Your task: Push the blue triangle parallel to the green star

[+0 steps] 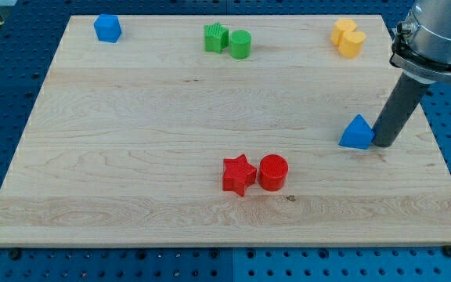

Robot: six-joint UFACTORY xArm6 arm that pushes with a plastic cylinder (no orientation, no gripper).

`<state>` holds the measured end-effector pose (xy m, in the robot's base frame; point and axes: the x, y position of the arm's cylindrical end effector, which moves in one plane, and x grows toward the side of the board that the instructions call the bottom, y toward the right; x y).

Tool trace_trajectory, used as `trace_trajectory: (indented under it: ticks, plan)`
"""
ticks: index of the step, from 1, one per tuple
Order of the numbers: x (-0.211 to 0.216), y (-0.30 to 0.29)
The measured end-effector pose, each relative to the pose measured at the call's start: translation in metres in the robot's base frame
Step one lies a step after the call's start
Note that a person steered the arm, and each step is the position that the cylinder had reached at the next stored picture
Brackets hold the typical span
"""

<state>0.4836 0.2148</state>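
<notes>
The blue triangle [357, 132] lies on the wooden board at the view's right, a little below mid-height. My tip [383, 144] stands just to its right, touching or nearly touching its right side. The green star [215, 37] sits near the view's top centre, with a green cylinder [239, 44] right against its right side. The rod rises up and to the right from the tip to the arm's grey body [437, 31].
A blue block [107, 28] sits at the top left. Two yellow blocks [348, 37] sit together at the top right. A red star [239, 174] and a red cylinder [273, 172] stand side by side at the lower centre. The board's right edge [437, 149] is near my tip.
</notes>
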Motion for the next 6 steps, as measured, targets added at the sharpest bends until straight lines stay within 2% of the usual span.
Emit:
trace_trajectory:
  ticks: [4, 6]
  plan:
    - [-0.009, -0.049]
    - [0.002, -0.061]
